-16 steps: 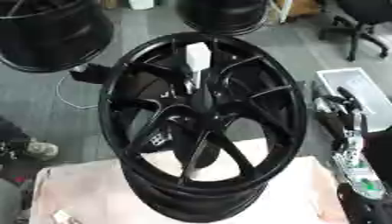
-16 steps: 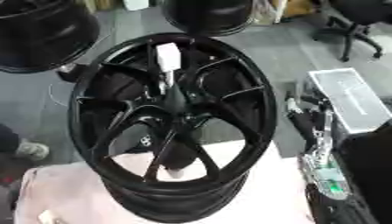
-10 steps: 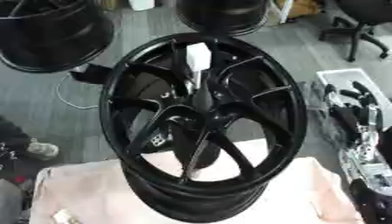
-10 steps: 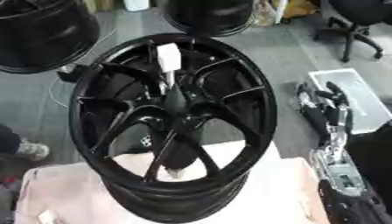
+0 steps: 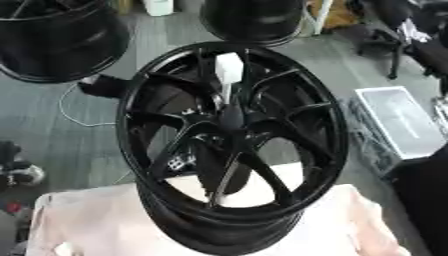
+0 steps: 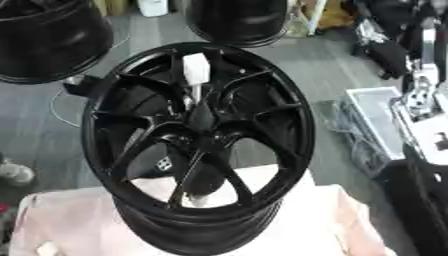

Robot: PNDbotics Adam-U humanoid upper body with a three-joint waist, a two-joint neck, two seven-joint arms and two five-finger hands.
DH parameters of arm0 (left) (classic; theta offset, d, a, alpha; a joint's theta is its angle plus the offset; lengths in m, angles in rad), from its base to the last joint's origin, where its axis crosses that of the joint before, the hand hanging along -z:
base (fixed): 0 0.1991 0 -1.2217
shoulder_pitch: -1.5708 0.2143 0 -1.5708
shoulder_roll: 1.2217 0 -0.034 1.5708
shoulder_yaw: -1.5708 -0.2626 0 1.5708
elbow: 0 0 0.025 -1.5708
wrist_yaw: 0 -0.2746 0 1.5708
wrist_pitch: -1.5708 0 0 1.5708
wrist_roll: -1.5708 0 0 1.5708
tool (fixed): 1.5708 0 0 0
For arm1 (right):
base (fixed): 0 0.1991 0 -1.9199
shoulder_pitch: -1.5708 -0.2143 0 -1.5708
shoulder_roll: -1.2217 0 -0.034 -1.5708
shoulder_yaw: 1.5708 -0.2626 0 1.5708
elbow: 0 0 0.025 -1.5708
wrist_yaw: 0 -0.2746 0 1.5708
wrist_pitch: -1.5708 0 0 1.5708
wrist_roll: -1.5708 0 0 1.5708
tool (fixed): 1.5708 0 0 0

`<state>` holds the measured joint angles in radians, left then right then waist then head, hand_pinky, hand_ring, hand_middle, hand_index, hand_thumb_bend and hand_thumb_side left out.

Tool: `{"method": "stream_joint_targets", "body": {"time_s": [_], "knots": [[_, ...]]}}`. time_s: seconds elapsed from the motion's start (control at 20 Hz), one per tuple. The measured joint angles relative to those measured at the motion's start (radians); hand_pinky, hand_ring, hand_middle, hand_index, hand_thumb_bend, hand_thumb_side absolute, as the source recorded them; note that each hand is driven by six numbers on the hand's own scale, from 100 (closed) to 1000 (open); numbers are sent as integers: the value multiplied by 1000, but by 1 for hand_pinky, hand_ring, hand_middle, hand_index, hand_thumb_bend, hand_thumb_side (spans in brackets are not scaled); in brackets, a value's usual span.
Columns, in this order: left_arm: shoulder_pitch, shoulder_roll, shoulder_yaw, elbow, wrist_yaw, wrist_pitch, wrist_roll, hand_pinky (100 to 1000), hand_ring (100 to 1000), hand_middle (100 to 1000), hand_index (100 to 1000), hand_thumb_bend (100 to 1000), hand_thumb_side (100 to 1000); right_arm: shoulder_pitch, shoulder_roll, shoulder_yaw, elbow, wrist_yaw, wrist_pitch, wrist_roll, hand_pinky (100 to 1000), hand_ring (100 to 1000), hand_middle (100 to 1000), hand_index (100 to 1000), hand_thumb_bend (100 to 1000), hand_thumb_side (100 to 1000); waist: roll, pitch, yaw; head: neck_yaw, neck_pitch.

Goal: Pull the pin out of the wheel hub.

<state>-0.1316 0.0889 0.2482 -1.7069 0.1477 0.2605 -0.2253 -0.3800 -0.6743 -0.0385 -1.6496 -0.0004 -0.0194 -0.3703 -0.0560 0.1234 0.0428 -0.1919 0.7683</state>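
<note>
My right hand (image 6: 385,37) is up near the upper right corner of the right eye view, well apart from the wheel, and I cannot tell whether its fingers are curled or straight, since only a dark mass with a silver arm segment below it shows there; my left hand shows in neither view. The black wheel (image 5: 229,145) stands tilted on the pale cloth (image 5: 350,225) covering the table, its spokes facing me. The pin (image 5: 229,75) is seated in the hub at the centre, its white block-shaped head sticking up toward the far rim on a thin white stem. Nothing is touching it yet, so I judge the pull has not begun. From here my worry is the reach: coming in from the right, I could clip the rim or a spoke and rock the wheel on the soft cloth. Pulling off the stem's axis could jam the pin or tip the wheel.
</note>
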Motion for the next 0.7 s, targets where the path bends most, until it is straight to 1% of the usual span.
{"method": "stream_joint_targets", "body": {"time_s": [0.15, 0.25, 0.5, 0.6, 0.7], "knots": [[0, 1, -7, 0, -6, 1, -10, 494, 559, 634, 684, 328, 963, -65, -75, 75, -16, 47, -27, 47, 426, 415, 727, 868, 419, 360, -8, 0, 15, -15, 0], [0, 3, -13, 1, -9, 2, -18, 494, 560, 635, 684, 326, 963, -103, -125, 126, -20, 72, -54, 77, 424, 413, 744, 885, 419, 342, -9, 0, 27, -25, 2], [-1, 7, -25, 3, -15, 5, -39, 494, 560, 635, 684, 325, 964, -176, -242, 254, -32, 83, -121, 156, 422, 412, 752, 890, 422, 318, -12, 0, 52, -48, 3], [-2, 7, -29, 3, -18, 6, -45, 494, 560, 635, 684, 325, 965, -213, -254, 303, -30, 78, -130, 186, 422, 411, 757, 898, 428, 308, -12, 0, 56, -54, 3], [-2, 7, -30, 5, -21, 7, -51, 494, 561, 635, 684, 324, 965, -260, -243, 354, -10, 81, -135, 217, 423, 411, 760, 903, 436, 302, -13, 0, 62, -57, 3]]}}
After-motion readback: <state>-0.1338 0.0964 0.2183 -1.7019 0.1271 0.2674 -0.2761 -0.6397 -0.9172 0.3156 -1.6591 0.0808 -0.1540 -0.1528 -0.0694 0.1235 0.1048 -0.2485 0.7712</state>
